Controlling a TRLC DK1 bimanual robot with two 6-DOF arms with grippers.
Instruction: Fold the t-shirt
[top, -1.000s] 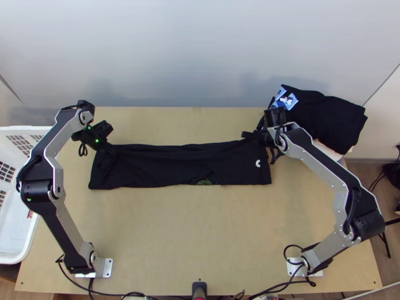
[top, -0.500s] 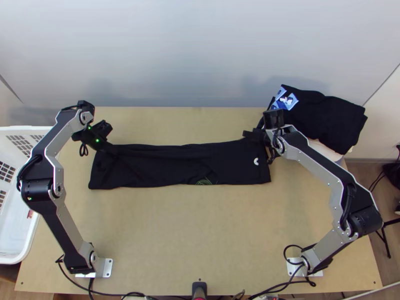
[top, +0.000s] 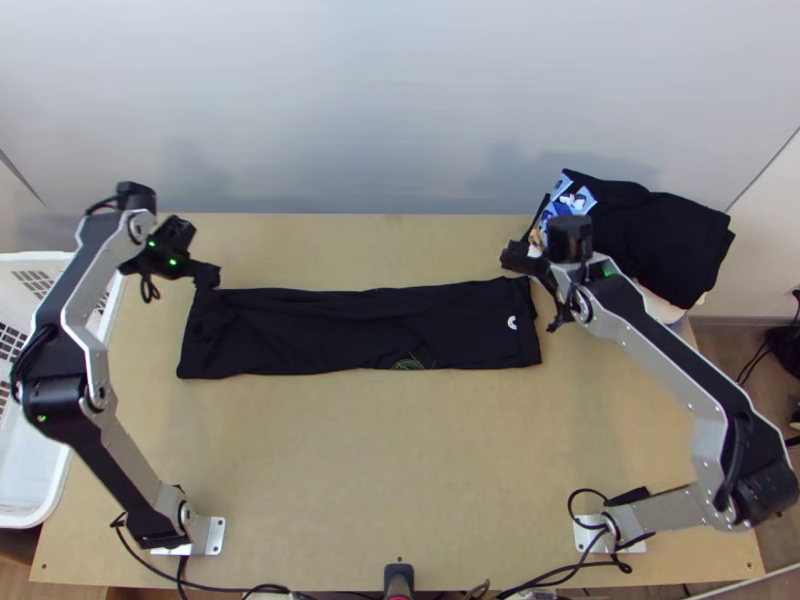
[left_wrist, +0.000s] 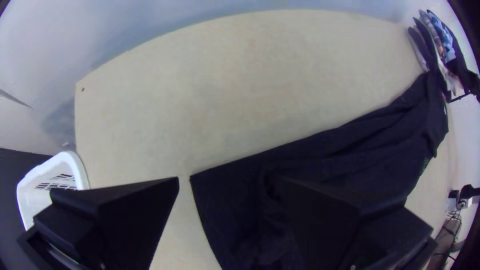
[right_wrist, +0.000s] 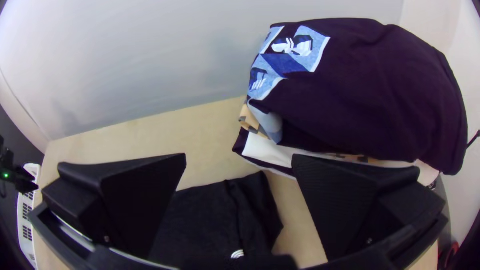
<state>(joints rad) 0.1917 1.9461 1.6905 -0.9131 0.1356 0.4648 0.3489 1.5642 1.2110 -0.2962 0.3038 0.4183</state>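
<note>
Top view: your left gripper, fingers spread wide, stands near one end of the black t-shirt; your right gripper, likewise spread, near the other. You see the shirt as a long strip across the wooden table, clothes stack beyond the right gripper.

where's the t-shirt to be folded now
In the top view, the black t-shirt lies across the table, its right end near the clothes pile at the far right corner.
</note>
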